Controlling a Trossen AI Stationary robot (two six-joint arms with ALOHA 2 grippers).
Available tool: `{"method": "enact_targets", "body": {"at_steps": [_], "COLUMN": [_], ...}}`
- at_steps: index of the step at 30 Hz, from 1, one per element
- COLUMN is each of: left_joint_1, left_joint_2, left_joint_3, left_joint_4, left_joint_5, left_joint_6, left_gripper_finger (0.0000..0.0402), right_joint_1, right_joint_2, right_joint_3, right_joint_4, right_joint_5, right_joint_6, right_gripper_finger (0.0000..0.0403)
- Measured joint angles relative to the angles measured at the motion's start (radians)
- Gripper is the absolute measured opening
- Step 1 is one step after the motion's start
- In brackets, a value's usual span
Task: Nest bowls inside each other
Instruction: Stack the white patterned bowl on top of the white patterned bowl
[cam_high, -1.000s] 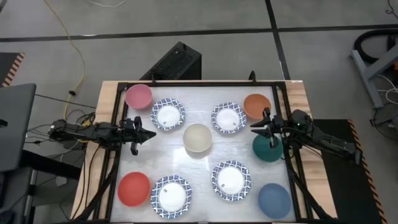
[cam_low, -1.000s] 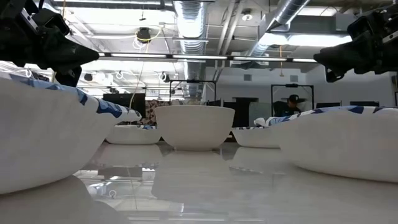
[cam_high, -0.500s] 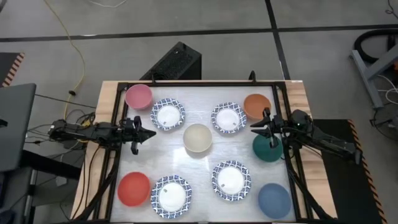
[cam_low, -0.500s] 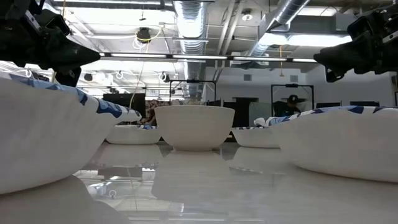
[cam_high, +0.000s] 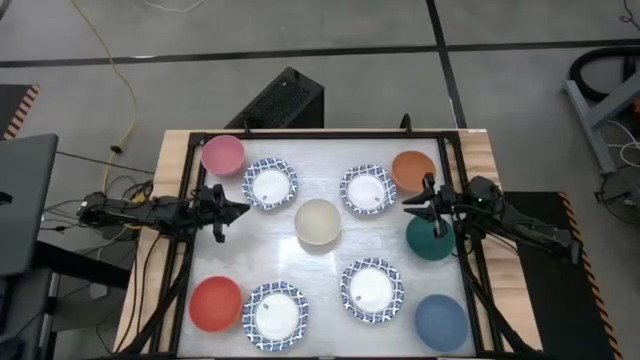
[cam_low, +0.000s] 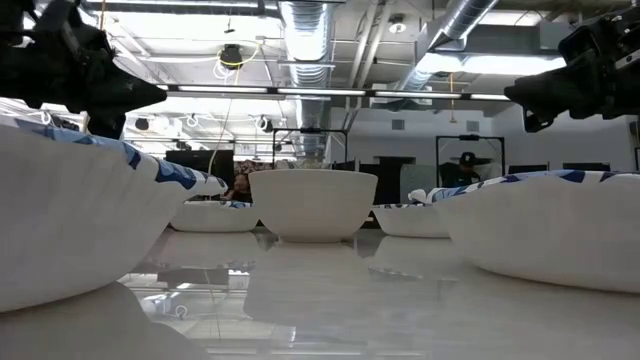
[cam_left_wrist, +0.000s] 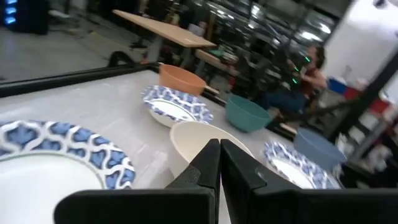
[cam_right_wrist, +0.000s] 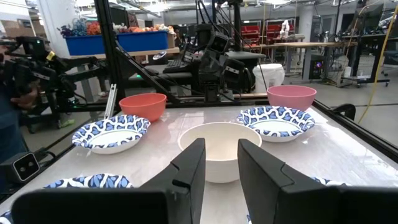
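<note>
Ten bowls lie singly on the surface (cam_high: 320, 160), none nested yet. Landmark: the cream bowl (cam_high: 318, 221), roughly mid-surface.

- Four blue-rimmed white bowls ring the cream bowl: one up-left (cam_high: 270, 184), one up-right (cam_high: 367, 190), one down-left (cam_high: 275, 315), one down-right (cam_high: 372, 290). All apart from it and from each other.
- Pink bowl (cam_high: 222, 155) beyond the up-left one, toward the far left corner. Red bowl (cam_high: 215, 303) at the near left corner, just beside the down-left patterned bowl.
- Orange bowl (cam_high: 413, 170) just beside the up-right patterned one. Teal bowl (cam_high: 431, 238) to the right of the cream bowl. Blue bowl (cam_high: 441, 322) at the near right corner.

Left pincer (cam_high: 236, 210): fingers clenched together on nothing, hovering left of the cream bowl, near the up-left patterned bowl, tip aimed at the cream bowl.
Right pincer (cam_high: 410, 211): fingers parted by a narrow gap, nothing between them, hovering right of the cream bowl, between the orange and teal bowls.

Handling, as judged: the bowls look rigid, thin-walled and light, with smooth glossy walls, so probably slippery. If ceramic, they could chip when dropped into one another. The rim is the sensible hold, one finger inside and one outside the wall. The patterned bowls are shallow with flared rims, so they suit the bottom of a stack. The deeper plain ones need a level, slow lowering to seat without jamming.
</note>
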Motion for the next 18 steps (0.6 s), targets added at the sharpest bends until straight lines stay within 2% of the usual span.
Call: {"method": "enact_targets", "body": {"at_steps": [2,6,9,14,18], "left_joint_1": [0.0,0.0,0.0,0.0,0.0], "left_joint_2": [0.0,0.0,0.0,0.0,0.0], "left_joint_3": [0.0,0.0,0.0,0.0,0.006], "left_joint_4": [0.001,0.008,0.019,0.137,0.253], "left_joint_5": [-0.021,-0.028,-0.058,-0.119,-0.114], "left_joint_6": [-0.033,-0.124,-0.181,-0.283,-0.312], "left_gripper_finger": [0.0,0.0,0.0,0.0001,0.0013], "right_joint_1": [0.0,-0.002,-0.002,-0.007,-0.004], "right_joint_2": [0.0,0.0,0.0,0.0,0.0], "right_joint_3": [0.0,-0.001,-0.001,-0.002,-0.003], "right_joint_4": [0.001,0.002,0.001,0.012,0.022], "right_joint_5": [0.006,0.104,0.129,0.155,0.156], "right_joint_6": [-0.031,-0.174,-0.251,-0.262,-0.262], "right_gripper_finger": [0.0116,0.0116,0.0116,0.0116,0.0116]}}
